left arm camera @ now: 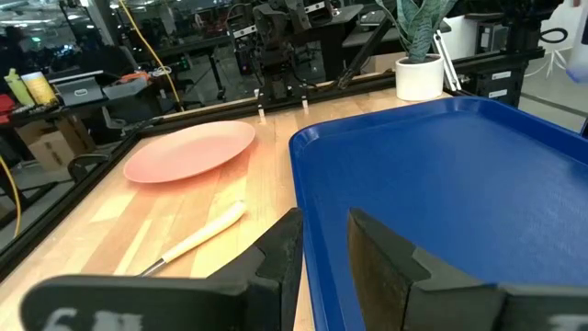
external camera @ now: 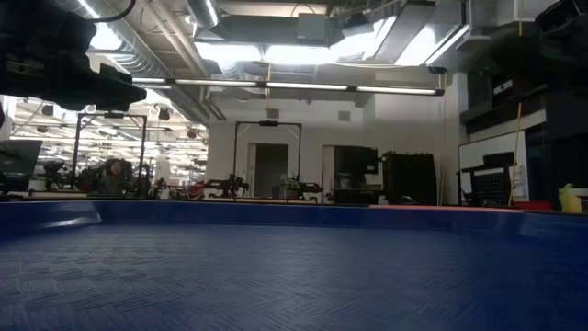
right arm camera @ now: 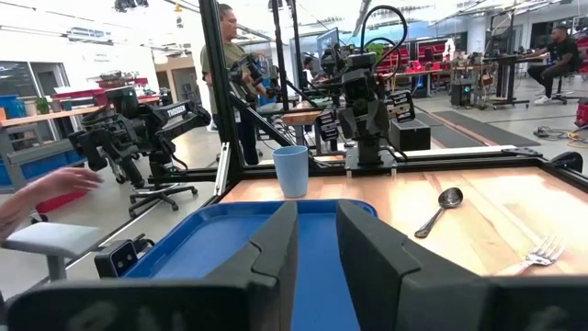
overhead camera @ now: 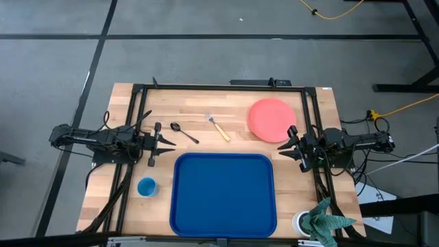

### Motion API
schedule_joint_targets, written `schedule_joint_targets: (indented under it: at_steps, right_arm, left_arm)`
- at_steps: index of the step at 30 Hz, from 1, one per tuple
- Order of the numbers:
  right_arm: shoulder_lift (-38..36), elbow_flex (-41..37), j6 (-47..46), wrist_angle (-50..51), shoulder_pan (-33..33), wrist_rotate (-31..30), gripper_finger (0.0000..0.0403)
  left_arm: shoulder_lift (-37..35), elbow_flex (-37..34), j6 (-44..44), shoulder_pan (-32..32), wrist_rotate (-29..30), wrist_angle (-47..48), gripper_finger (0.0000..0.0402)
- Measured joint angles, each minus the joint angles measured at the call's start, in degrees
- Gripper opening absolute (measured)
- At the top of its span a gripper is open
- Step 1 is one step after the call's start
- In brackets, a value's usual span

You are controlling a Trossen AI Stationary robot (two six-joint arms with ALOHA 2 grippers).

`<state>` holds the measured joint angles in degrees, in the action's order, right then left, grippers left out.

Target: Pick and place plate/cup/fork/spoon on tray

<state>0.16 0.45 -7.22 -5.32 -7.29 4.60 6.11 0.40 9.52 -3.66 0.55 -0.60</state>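
Observation:
The dark-blue tray (overhead camera: pixel 223 195) lies at the table's near middle. Beyond it rest the salmon-pink plate (overhead camera: pixel 271 119) at the far right, the tan-handled fork (overhead camera: pixel 219 127) and the dark spoon (overhead camera: pixel 184 132). The light-blue cup (overhead camera: pixel 147 186) stands upright left of the tray. My left gripper (overhead camera: pixel 171 143) hovers at the tray's far left corner, pointing level toward the right, open with nothing between its fingers (left arm camera: pixel 276 262). My right gripper (overhead camera: pixel 282 146) hovers at the tray's far right corner beside the plate, pointing left, open and holding nothing (right arm camera: pixel 317 248).
A white round container with a green plant (overhead camera: pixel 319 219) stands at the near right corner. A black frame (overhead camera: pixel 219 88) runs along the table's far and side edges. People and a hand (right arm camera: pixel 46 188) show in the room beyond the table.

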Motion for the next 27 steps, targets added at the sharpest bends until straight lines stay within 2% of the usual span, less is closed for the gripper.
schedule_joint_targets:
  at_steps: [12,20,24,27]
  right_arm:
    - [0.0,0.0,-0.1,-0.4,0.0,0.0,0.0084]
    - [0.0,0.0,-2.8,-5.2,0.0,0.0,0.0084]
    - [0.0,0.0,-1.4,-6.6,0.0,-1.8,0.0084]
    - [0.0,0.0,0.2,-7.4,0.0,-2.6,0.0084]
  left_arm:
    - [0.0,0.0,0.0,0.0,1.7,-0.2,0.008]
    - [0.0,0.0,-0.2,0.0,1.8,-0.4,0.008]
    - [0.0,0.0,-11.1,0.0,-1.1,-3.9,0.008]
    - [0.0,0.0,-13.9,0.0,1.5,-10.7,0.008]
